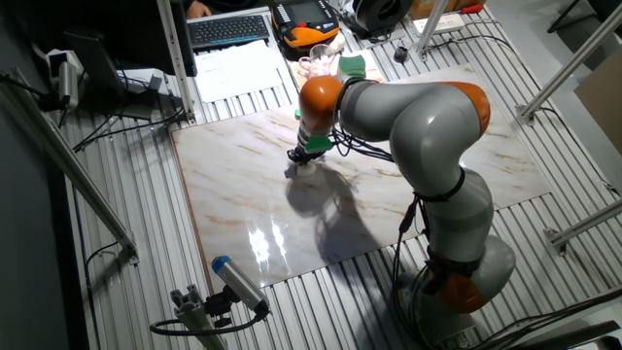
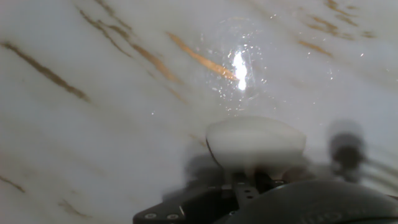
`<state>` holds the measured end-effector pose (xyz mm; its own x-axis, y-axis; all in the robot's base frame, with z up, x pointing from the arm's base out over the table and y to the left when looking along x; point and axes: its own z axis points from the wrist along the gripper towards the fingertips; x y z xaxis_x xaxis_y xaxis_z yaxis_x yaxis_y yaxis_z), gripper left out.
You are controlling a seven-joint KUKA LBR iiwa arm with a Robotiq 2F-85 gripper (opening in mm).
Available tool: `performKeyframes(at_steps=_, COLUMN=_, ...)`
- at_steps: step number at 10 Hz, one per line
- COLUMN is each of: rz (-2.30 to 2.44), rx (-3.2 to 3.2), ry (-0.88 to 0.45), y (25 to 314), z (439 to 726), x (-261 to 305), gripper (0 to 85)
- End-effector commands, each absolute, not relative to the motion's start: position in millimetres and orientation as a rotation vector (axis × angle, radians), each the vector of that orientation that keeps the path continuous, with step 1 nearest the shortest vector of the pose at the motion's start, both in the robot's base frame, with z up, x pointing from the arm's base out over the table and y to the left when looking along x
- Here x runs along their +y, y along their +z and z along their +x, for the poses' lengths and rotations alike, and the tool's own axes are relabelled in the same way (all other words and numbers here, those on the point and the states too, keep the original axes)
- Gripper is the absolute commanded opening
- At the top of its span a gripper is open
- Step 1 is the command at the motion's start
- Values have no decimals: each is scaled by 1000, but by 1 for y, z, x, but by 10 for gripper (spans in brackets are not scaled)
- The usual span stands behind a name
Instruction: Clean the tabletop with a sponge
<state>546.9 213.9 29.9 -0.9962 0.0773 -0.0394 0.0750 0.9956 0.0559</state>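
One marble tabletop, one gripper pressing one sponge down

Robotics lab — ribbed metal bench, keyboard, loose cables.

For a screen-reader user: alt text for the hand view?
A cream-white sponge held at the gripper sits low against a glossy marble tabletop with brown veins. A bright light glare reflects just beyond the sponge.

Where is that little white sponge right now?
The sponge is at the gripper, pressed on the marble tabletop toward its far middle; the hand view shows it low, right of centre, below a bright glare.
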Motion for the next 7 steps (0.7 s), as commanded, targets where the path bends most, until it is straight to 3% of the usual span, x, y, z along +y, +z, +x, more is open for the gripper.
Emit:
performKeyframes(at_steps=1, rz=124, rx=3099, ry=86, y=31, z=546, x=217, gripper=0)
performKeyframes(at_steps=7, rz=175, rx=3110, ry=87, y=39, z=538, x=241, gripper=0)
